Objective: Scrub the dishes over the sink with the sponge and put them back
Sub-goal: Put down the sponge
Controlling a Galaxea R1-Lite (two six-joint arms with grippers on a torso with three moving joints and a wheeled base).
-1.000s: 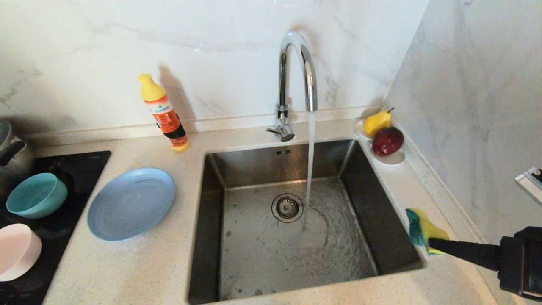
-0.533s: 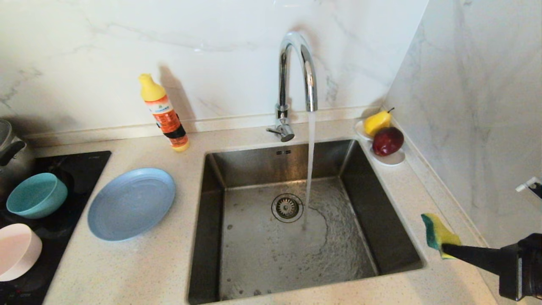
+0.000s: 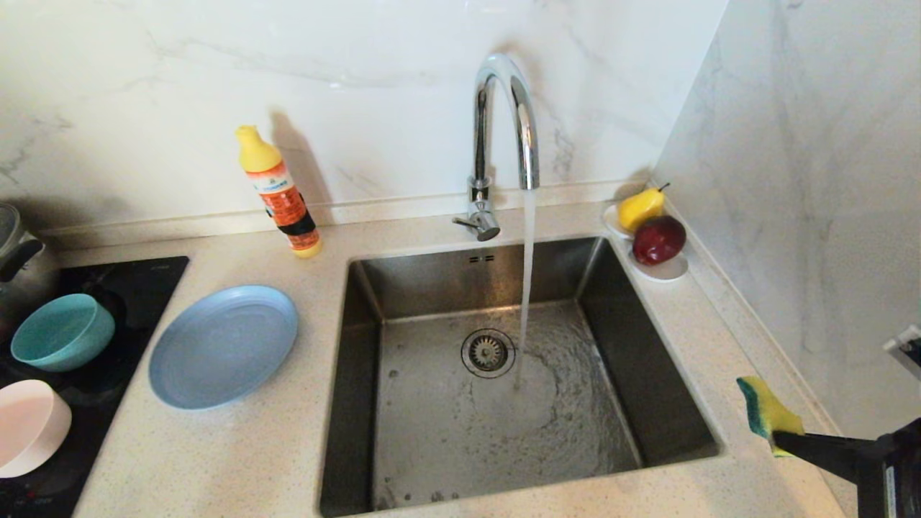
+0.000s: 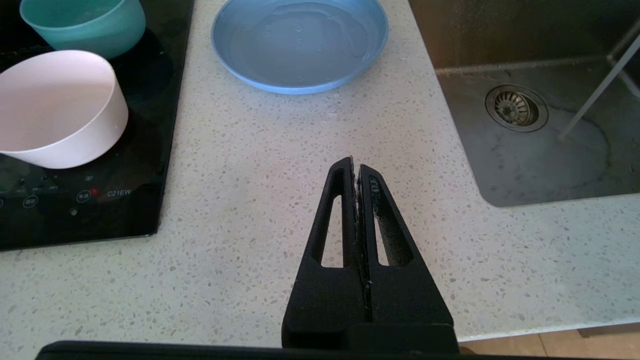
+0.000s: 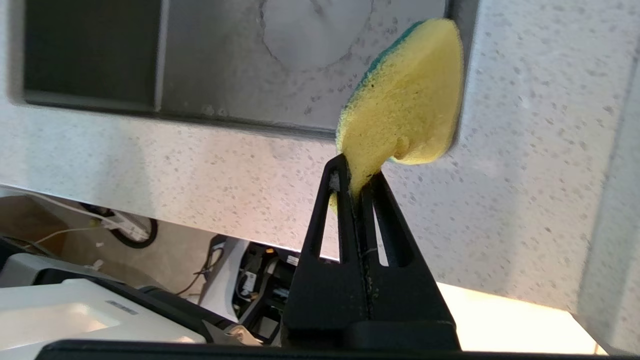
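presently the right gripper (image 3: 783, 437) is at about 4 o'clock in the head view, out over the worktop (image 3: 237, 460) past the sink's right rim, jaws pinched tight on one corner of the sponge (image 3: 767, 413). most of the sponge sticks out free beyond the tips, green scouring side toward the sink (image 3: 504, 403).

left gripper (image 4: 356, 165) hangs parked above bare worktop, jaws closed on nothing, near the front edge between hob and sink.

dishes sit dry-side at 9 o'clock: grey-blue plate (image 3: 223, 345) on the worktop just beside the sink, teal bowl (image 3: 62, 331) and pink bowl (image 3: 29, 424) on the black hob (image 3: 144, 277). none is over the sink.

risks, as judged:
- thin corner grip; soft foam could squeeze out or twist under scrubbing pressure and drop into the sink or off the worktop edge.
- tap (image 3: 504, 122) is running; the stream lands right of the drain strainer (image 3: 488, 352). a wet plate will likely be slick for the left gripper, and splash could reach the hob.
- plate lies flat, rim low; getting a jaw under it may push it toward the bowls.
- fruit dish (image 3: 662, 270) at 2 o'clock sits near the right arm's likely route.
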